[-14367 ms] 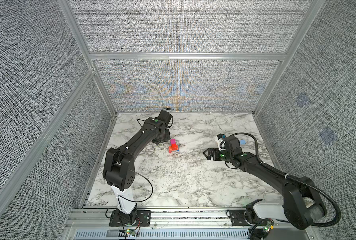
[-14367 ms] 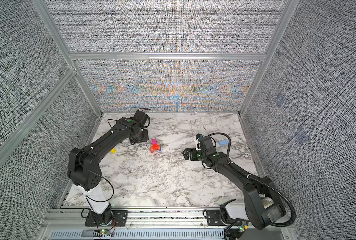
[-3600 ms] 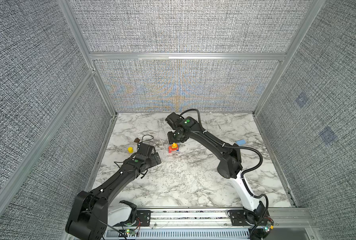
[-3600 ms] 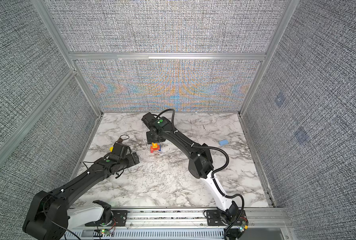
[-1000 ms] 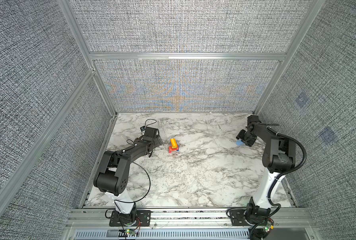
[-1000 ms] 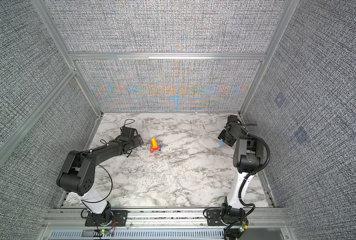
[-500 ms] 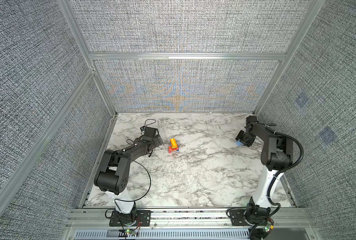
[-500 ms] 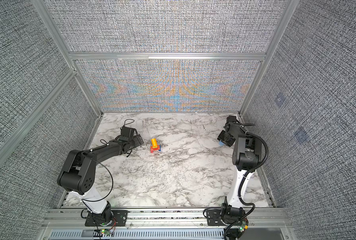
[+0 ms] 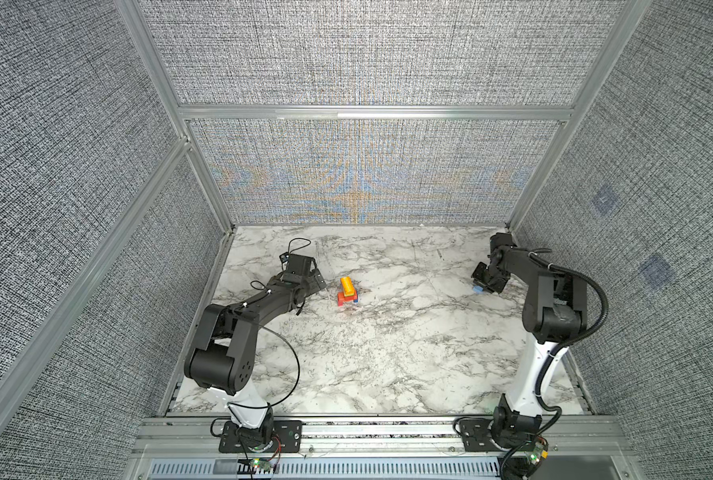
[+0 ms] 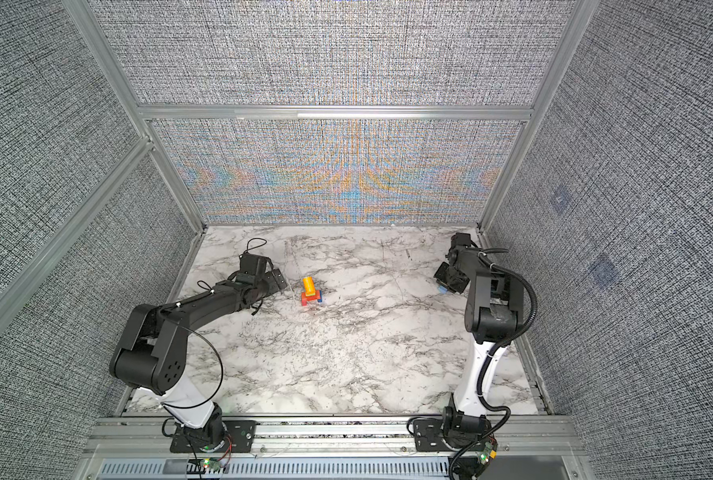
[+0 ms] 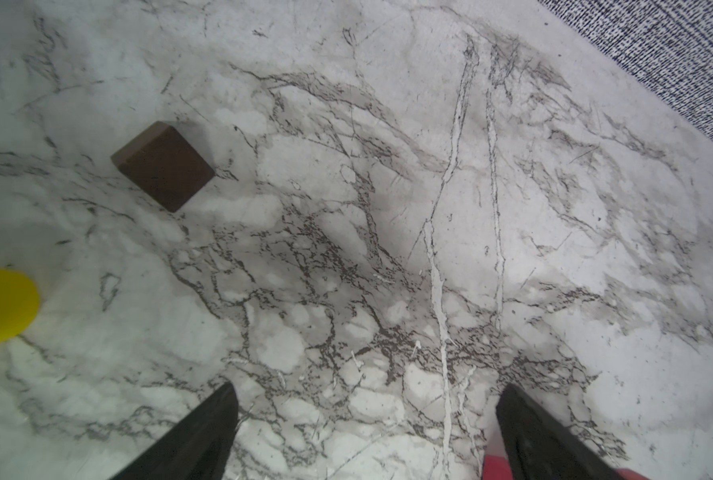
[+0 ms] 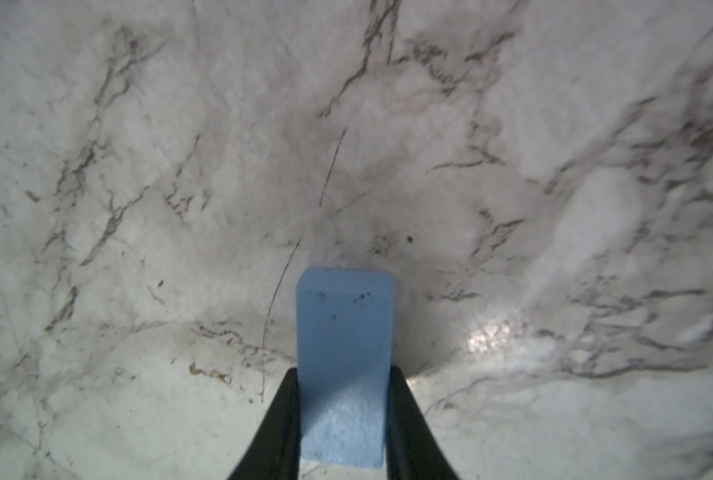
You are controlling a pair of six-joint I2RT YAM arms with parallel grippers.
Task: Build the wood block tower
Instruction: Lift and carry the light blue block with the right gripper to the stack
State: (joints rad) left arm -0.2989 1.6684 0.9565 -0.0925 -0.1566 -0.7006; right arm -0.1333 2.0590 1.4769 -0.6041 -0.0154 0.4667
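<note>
- Because the next block has to reach it, locate the tower (image 9: 348,291) first: it stands left of centre on the bench (image 9: 388,353) in both top views, with red and blue pieces at the base and an orange-yellow brick (image 9: 346,284) on top.
- The light blue block (image 12: 343,316) is at the right edge of the bench in a top view (image 9: 477,287), well apart from the tower.
- The right claw (image 12: 343,372) is clenched on this block. In the right wrist view its two fingers press against the block's two long sides. The block appears to lie flat on the bench, not yet lifted.
- The block's long axis runs in line with the fingers, pointing away from the wrist, so the claw grips it across the short width.
- Key relation: from the right claw, the tower lies toward the left of the frame at about the same height. The carry must cross the bare middle of the bench.
- The left claw (image 11: 367,415) is released, fingers spread wide over bare marble with nothing between them. Its arm is the nearer one to the tower, just left of it in a top view.
- In the left wrist view a brown block (image 11: 163,165) and a yellow block (image 11: 1,305) lie loose on the bench, both apart from the fingers.
- Judgement: the step in hand is the pickup of the light blue block. Placement on the narrow top brick will need careful alignment.
</note>
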